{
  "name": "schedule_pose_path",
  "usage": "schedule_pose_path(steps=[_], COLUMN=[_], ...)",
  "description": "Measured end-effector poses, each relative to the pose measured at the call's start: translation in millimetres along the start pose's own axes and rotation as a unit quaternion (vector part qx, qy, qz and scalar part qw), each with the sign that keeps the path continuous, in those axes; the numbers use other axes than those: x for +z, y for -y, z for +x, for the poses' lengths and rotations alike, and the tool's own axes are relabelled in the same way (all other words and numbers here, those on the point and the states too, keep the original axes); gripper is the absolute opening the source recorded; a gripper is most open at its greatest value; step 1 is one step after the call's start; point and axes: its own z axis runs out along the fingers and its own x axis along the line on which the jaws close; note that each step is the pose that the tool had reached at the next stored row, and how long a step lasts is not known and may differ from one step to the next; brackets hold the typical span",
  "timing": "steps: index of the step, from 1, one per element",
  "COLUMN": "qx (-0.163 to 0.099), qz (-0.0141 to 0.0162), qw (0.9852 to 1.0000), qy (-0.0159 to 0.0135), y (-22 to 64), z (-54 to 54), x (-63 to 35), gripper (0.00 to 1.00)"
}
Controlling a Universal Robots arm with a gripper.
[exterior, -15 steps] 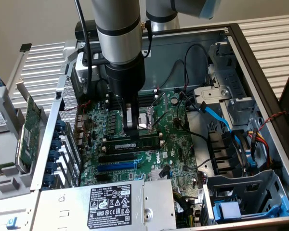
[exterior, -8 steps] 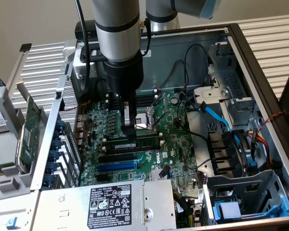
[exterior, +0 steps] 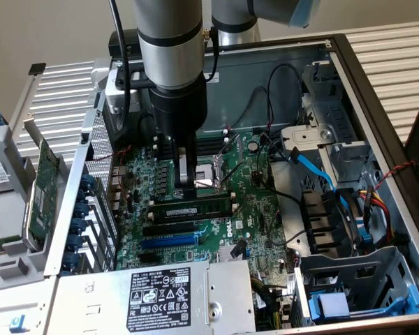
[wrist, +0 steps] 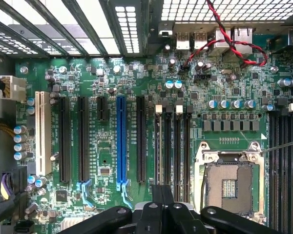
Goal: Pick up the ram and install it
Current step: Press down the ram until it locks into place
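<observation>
Open PC case (exterior: 377, 105), motherboard (wrist: 102, 161) exposed: tool (exterior: 187, 183) clamped shut above ram (exterior: 190, 209), which lies at its 6 o'clock; pick step, nothing visibly held.

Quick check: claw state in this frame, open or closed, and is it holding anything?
Claw: closed, down over the motherboard just above the ram; whether it actually grips the ram cannot be told.

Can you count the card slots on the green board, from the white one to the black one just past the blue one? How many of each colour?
White plastic card slot: 1
Blue plastic card slot: 1
Black plastic card slots, one of them short: 4
Total: 6
</observation>
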Motion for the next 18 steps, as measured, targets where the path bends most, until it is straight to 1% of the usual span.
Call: schedule_pose_path(steps=[5,7,9,10,18], qx=[0.0,0.0,0.0,0.0,0.0], qz=[-0.0002,-0.0004,-0.0003,-0.0002,-0.0002], qw=[1.0,1.0,1.0,1.0,1.0], qy=[-0.0009,-0.0028,-0.0059,-0.0067,-0.0071], y=[0.2,0.3,0.3,0.3,0.3], z=[-3.5,-3.6,-3.6,-3.6,-3.6], x=[1.5,2.4,3.3,3.9,7.7], gripper=[0.11,0.11,0.11,0.11,0.11])
